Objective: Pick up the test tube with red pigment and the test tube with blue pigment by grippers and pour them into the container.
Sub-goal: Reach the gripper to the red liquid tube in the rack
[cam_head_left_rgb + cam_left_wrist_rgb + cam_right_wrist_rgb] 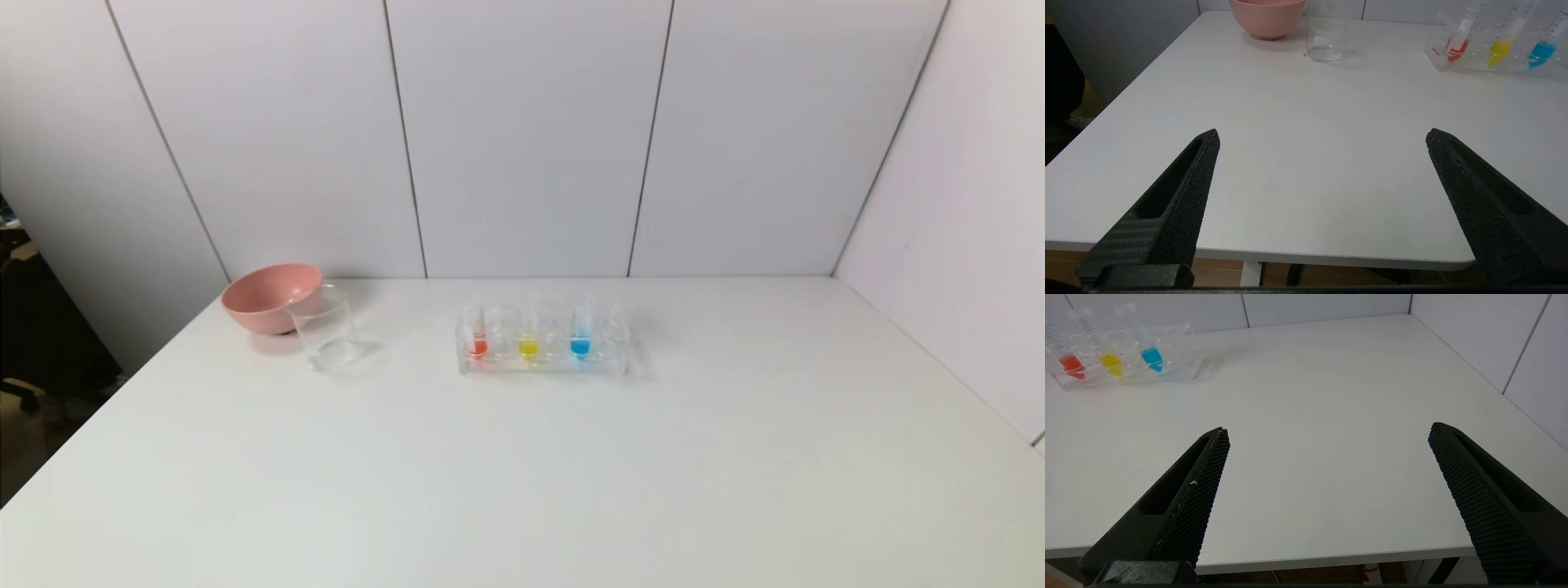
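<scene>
The red test tube (pixel 478 336) and the blue test tube (pixel 580 335) stand upright in a clear rack (pixel 543 365) at the table's middle back, with a yellow tube (pixel 528 340) between them. The clear beaker (pixel 325 331) stands left of the rack, in front of the pink bowl. Neither gripper shows in the head view. My left gripper (pixel 1322 136) is open and empty at the table's near edge, with the beaker (pixel 1327 34) and the red tube (pixel 1458 38) far ahead. My right gripper (pixel 1329 430) is open and empty at the near edge, with the blue tube (pixel 1147 345) far off.
A pink bowl (pixel 271 296) sits at the back left, touching or just behind the beaker. White wall panels close the back and right sides. The table's left edge drops off to a dark area. The white tabletop (pixel 522 474) stretches between the rack and the near edge.
</scene>
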{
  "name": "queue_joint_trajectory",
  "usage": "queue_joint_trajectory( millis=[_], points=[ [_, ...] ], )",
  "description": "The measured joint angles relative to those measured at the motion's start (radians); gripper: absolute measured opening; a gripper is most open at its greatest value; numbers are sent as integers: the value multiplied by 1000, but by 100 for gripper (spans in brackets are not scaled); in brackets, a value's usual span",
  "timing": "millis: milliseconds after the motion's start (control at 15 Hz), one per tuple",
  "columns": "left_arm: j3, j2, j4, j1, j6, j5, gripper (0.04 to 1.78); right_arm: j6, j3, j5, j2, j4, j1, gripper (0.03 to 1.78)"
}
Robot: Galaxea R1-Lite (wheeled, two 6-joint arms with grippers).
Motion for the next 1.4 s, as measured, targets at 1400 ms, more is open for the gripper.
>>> queue_joint_trajectory(
  millis=[1400],
  points=[
    [-248, 511, -192, -74, -9, -40, 176, 0, 0, 0, 0, 0, 0, 177]
  ],
)
